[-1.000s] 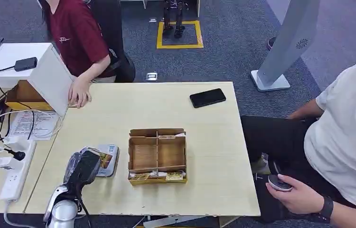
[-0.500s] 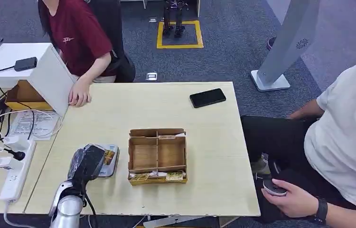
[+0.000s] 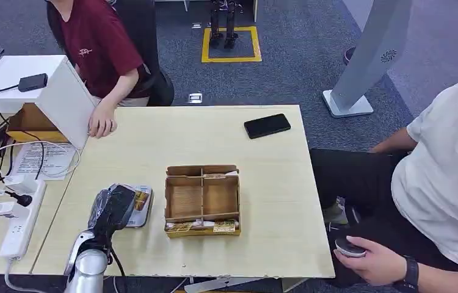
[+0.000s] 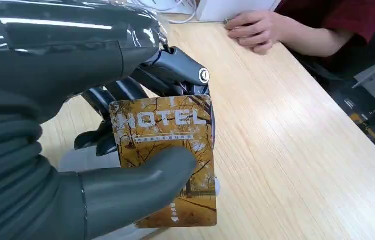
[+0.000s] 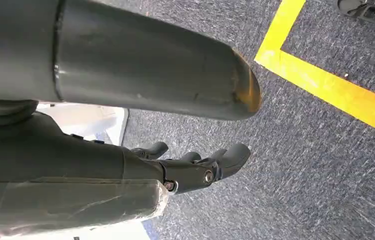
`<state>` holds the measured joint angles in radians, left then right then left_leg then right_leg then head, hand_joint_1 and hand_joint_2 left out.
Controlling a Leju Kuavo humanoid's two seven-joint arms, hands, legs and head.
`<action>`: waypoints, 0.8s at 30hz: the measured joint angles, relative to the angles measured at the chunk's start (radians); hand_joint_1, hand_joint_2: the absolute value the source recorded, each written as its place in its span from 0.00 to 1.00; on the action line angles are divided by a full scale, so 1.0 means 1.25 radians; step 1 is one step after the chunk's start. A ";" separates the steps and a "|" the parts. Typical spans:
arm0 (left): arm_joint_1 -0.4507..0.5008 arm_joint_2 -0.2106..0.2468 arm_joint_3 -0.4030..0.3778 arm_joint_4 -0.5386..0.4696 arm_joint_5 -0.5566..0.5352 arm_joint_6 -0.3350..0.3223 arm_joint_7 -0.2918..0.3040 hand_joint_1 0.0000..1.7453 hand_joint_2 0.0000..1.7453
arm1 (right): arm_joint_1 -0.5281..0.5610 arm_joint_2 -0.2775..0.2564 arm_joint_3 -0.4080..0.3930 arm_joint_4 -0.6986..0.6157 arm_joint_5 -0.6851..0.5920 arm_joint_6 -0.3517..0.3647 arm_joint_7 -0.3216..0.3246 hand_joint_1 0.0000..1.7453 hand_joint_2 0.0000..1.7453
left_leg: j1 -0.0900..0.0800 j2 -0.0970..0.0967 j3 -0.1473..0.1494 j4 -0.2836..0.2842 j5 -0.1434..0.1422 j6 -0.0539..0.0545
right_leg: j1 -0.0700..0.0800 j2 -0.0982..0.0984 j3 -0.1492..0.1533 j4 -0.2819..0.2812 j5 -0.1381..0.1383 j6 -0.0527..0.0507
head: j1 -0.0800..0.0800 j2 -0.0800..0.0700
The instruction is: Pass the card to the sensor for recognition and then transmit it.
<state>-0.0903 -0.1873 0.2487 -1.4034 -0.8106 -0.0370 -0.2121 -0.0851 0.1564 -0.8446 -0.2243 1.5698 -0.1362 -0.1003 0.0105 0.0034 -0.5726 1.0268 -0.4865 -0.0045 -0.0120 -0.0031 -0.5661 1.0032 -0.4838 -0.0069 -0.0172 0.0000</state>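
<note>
My left hand (image 3: 112,209) hovers low over the table's front left and pinches an orange card printed HOTEL (image 4: 168,150) between its thumb (image 4: 135,187) and dark fingers (image 4: 175,70). The card (image 3: 138,201) lies just above a pale flat sensor pad (image 3: 147,210); whether they touch I cannot tell. Right of the pad stands a cardboard box with compartments (image 3: 203,198). My right hand (image 5: 200,167) hangs over blue carpet with its fingers loosely apart and nothing in them.
A person in a red shirt rests a hand (image 3: 101,125) on the table's far left beside a white box (image 3: 61,91). A black phone (image 3: 267,126) lies far right. A power strip (image 3: 22,220) and cables lie left. A seated person at the right holds a round device (image 3: 348,247).
My left hand has shifted slightly right and forward with the card, further over the sensor pad. The seated person's hand with the round device has dropped lower.
</note>
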 joint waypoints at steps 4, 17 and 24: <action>0.000 -0.002 0.000 0.000 0.000 0.000 0.000 1.00 1.00 | 0.000 0.000 0.000 0.000 0.000 0.000 0.000 0.00 0.00 | 0.000 0.000 0.000 0.000 0.000 0.000 | 0.000 0.000 0.000 0.000 0.000 0.000 | 0.000 0.000; -0.014 -0.005 0.013 0.008 -0.058 0.035 0.009 1.00 1.00 | 0.000 0.002 0.003 0.000 0.000 -0.003 -0.001 0.00 0.00 | 0.000 0.000 0.000 0.000 0.000 0.000 | 0.000 0.000 0.000 0.000 0.000 0.000 | 0.000 0.000; -0.021 -0.009 0.035 0.025 -0.141 0.072 0.020 1.00 1.00 | -0.001 0.005 0.011 0.000 0.000 -0.011 -0.012 0.00 0.00 | 0.000 0.000 0.000 0.000 0.000 0.000 | 0.000 0.000 0.000 0.000 0.000 0.000 | 0.000 0.000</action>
<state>-0.1168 -0.1987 0.2922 -1.3722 -0.9872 0.0534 -0.1869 -0.0861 0.1621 -0.8313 -0.2247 1.5698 -0.1499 -0.1152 0.0104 0.0034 -0.5727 1.0268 -0.4865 -0.0045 -0.0121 -0.0031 -0.5661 1.0032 -0.4837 -0.0069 -0.0172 0.0000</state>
